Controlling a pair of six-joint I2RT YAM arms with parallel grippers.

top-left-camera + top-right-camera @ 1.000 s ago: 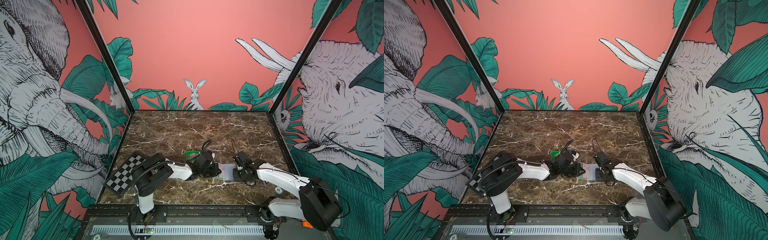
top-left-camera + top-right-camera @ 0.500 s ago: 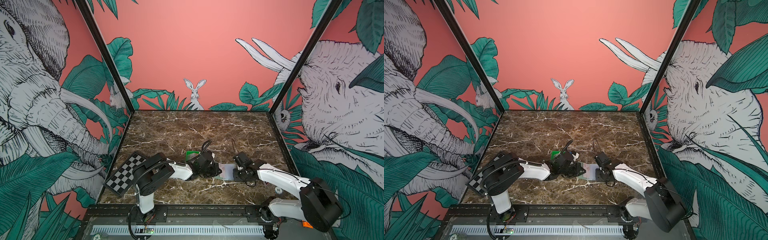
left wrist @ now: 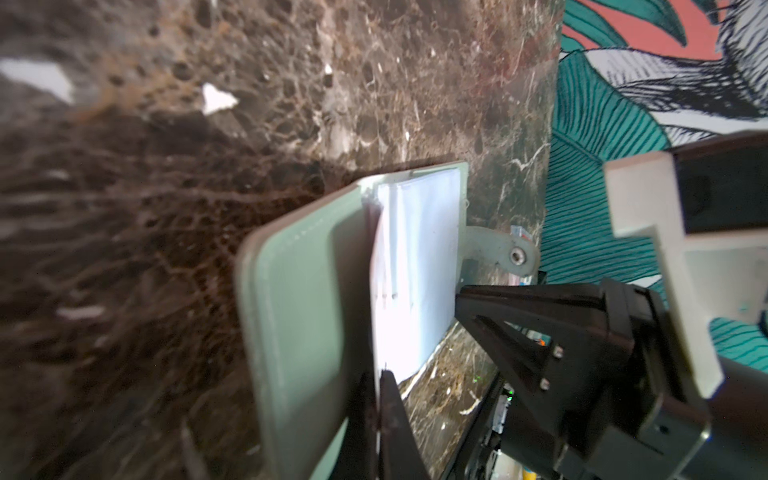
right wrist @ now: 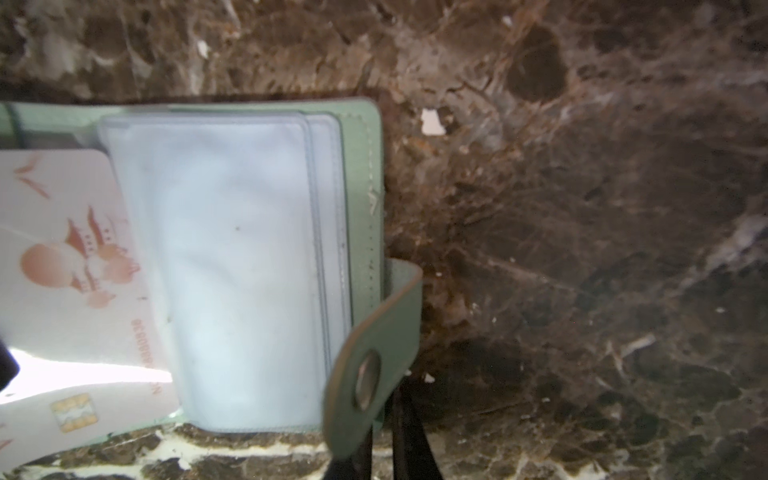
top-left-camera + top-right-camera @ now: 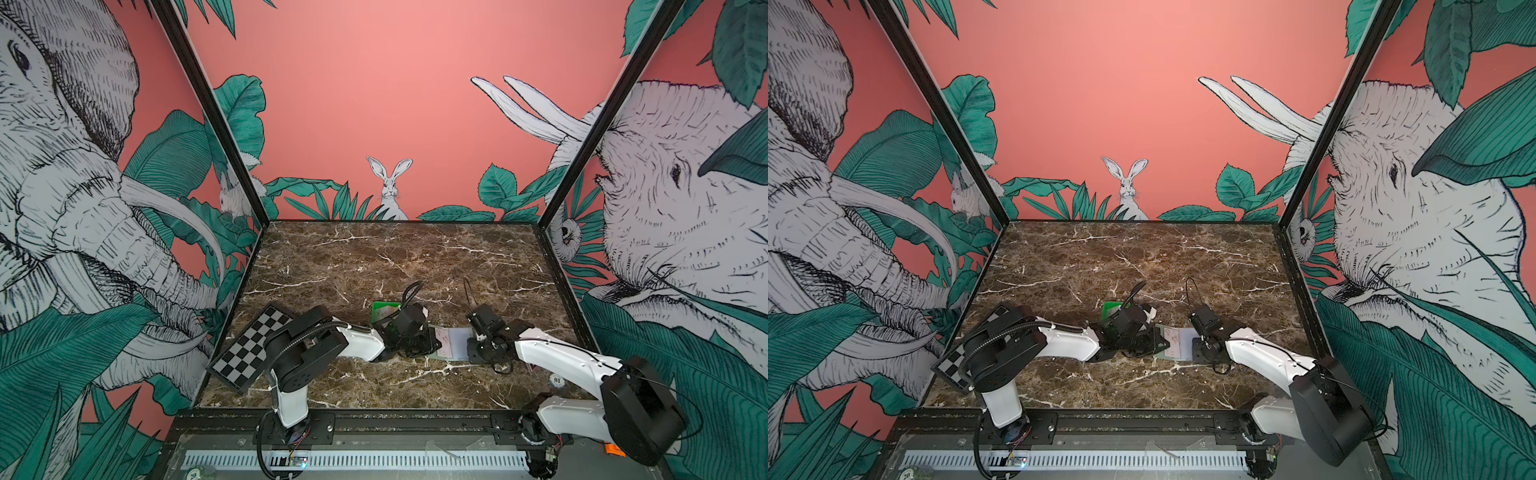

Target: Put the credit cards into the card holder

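The pale green card holder (image 5: 457, 356) (image 5: 1167, 357) lies open on the marble between my two grippers, clear sleeves (image 4: 237, 270) facing up. My left gripper (image 5: 432, 343) (image 3: 379, 399) is shut on a white credit card (image 4: 62, 270) (image 3: 395, 340) with pink markings. The card's far edge sits under the edge of the sleeves. My right gripper (image 5: 471, 347) (image 4: 384, 449) is shut on the holder's edge, beside the snap strap (image 4: 374, 353) (image 3: 511, 253). In the left wrist view the holder's near cover (image 3: 303, 311) stands tilted up.
A bright green tray (image 5: 384, 309) (image 5: 1112, 308) with pale cards in it sits just behind the left wrist. A checkerboard (image 5: 249, 349) leans at the left edge. A small round tag (image 5: 557, 379) lies by the right arm. Walls enclose three sides.
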